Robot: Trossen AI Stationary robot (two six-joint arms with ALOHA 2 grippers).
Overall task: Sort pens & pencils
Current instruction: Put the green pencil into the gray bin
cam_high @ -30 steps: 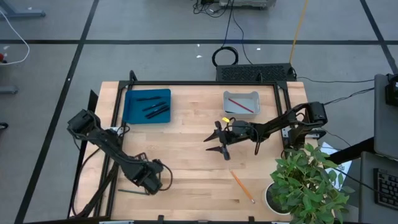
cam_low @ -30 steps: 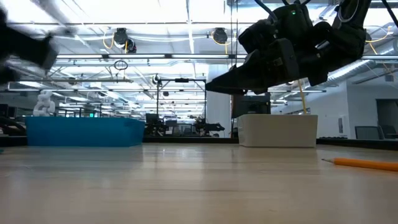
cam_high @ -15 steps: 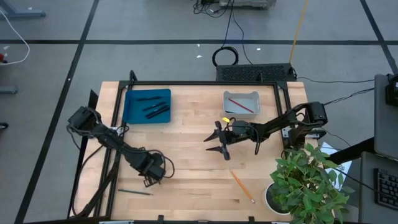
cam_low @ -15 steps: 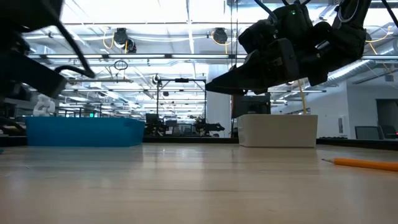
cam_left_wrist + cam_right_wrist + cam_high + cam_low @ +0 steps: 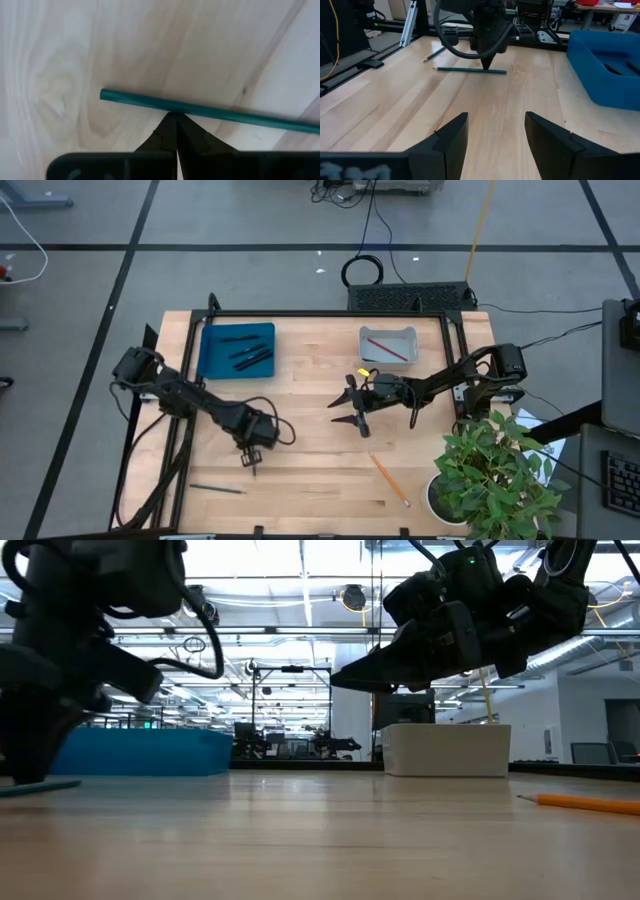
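Green pencil (image 5: 200,109) held in closed L hand (image 5: 251,463) tips, R hand (image 5: 347,407) open midtable

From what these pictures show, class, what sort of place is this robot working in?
Probably a robotics lab or workshop. A wooden table stands on a grey floor with cables trailing across it, and the low view shows a large open hall with ceiling lights and rows of equipment behind.

Black pens (image 5: 243,350) lay flat in the blue tray (image 5: 214,366). Red pencil (image 5: 388,348) lay diag. in the white bin (image 5: 372,359), well right of tray. Orange pencil (image 5: 390,479) flat on bench, far from tray; green pencil (image 5: 217,489) below tray, near bench edge.
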